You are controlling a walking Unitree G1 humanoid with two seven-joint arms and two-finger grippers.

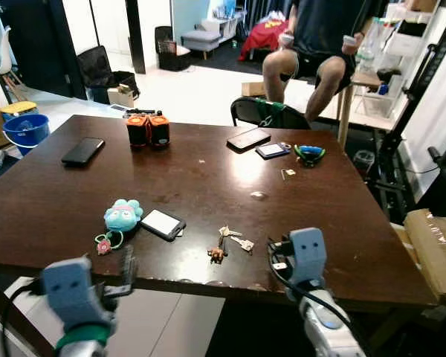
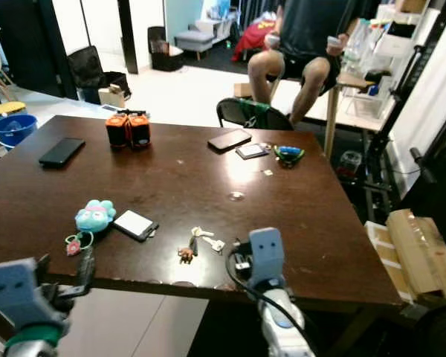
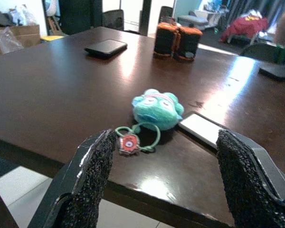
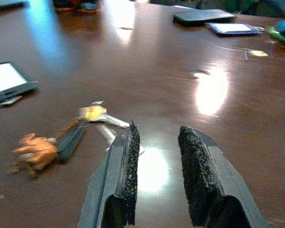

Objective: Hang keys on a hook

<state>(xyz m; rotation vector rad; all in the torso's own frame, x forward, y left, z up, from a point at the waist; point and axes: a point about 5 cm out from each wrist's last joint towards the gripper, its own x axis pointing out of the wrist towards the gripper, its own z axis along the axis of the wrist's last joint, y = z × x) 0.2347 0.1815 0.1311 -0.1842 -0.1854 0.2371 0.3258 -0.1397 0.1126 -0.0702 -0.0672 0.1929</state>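
A bunch of keys with a small orange charm lies on the dark wooden table near its front edge. My right gripper hovers low over the table just to the right of the keys. Its fingers stand a little apart with nothing between them. My left gripper is wide open at the table's front left edge, pointing at a teal plush keychain. It holds nothing.
A white-screened phone lies beside the plush. Farther back are a black phone, two orange-and-black cylinders, more phones and a green item. A person sits behind the table, near a chair. Cardboard lies to the right.
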